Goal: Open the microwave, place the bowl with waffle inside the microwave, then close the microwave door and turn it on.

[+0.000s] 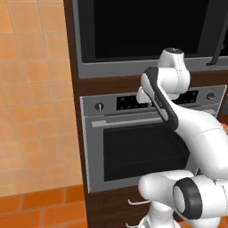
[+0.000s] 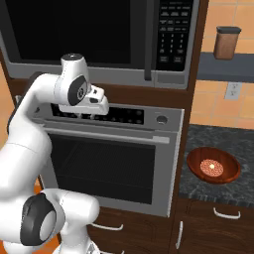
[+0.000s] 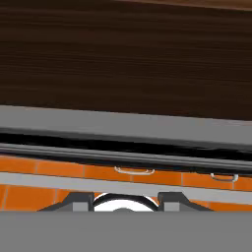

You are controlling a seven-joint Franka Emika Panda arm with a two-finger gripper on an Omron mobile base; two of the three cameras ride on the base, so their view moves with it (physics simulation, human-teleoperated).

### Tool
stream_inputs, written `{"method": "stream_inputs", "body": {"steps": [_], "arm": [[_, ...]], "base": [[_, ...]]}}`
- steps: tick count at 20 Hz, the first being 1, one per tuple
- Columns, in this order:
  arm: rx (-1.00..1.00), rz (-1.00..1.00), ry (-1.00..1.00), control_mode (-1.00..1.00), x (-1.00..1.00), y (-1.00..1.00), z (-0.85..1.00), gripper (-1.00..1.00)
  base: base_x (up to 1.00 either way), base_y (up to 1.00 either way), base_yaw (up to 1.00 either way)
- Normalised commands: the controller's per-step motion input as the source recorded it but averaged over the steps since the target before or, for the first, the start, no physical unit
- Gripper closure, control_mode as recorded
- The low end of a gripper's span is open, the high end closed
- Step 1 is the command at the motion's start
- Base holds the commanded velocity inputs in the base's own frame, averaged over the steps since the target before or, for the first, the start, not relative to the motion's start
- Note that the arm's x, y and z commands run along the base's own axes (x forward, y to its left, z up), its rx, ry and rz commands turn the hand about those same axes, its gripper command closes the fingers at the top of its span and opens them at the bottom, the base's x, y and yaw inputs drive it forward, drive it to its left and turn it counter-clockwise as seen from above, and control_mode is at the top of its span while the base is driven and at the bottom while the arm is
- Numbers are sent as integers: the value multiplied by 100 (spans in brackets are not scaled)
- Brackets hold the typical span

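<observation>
The gripper point(image 2: 85, 117) hangs fingers down in front of the steel oven's point(image 2: 111, 163) control strip, just below the wood band that separates the oven from the microwave point(image 2: 99, 39) above. Its fingers look a little parted with nothing between them, but they are small and dark against the dark panel, so whether they stand open or closed I cannot tell; it carries nothing that I can make out. In the hand view the two finger tips point(image 3: 75, 202) rise at the bottom edge, and beyond them run the oven's grey top band, a dark slot, the long bar handle, and orange floor tiles with two drawer pulls far below. The microwave door point(image 1: 142, 29) sits flush and closed, its dark vertical handle point(image 2: 148, 42) just left of the keypad strip point(image 2: 173, 34), up and to the right of the hand and not touched. The bowl with waffle point(image 2: 214, 165) rests on the dark counter point(image 2: 238, 144) to the right of the oven, well apart from the gripper, the tan piece lying in its middle. A brown canister point(image 2: 227, 42) stands on a shelf above it. By this showing nothing of the task is done yet: opening the door, fetching and placing the bowl, shutting the door and pressing the keypad all remain.
</observation>
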Motion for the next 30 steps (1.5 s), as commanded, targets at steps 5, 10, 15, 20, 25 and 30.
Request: {"method": "stream_inputs", "body": {"steps": [5,10,15,20,25,30], "arm": [[0,0,-3,-100,-59,0,-9,-100],[0,0,-1,-100,-73,0,-29,-100],[0,0,0,-100,-45,0,-27,-100],[0,0,0,100,-15,0,-3,-100],[0,0,0,100,0,0,0,-100],[0,0,0,100,0,0,0,-100]], "base": [[0,0,0],[0,0,0],[0,0,0],[-3,-3,0],[-2,-38,3],[-12,-77,17]]}}
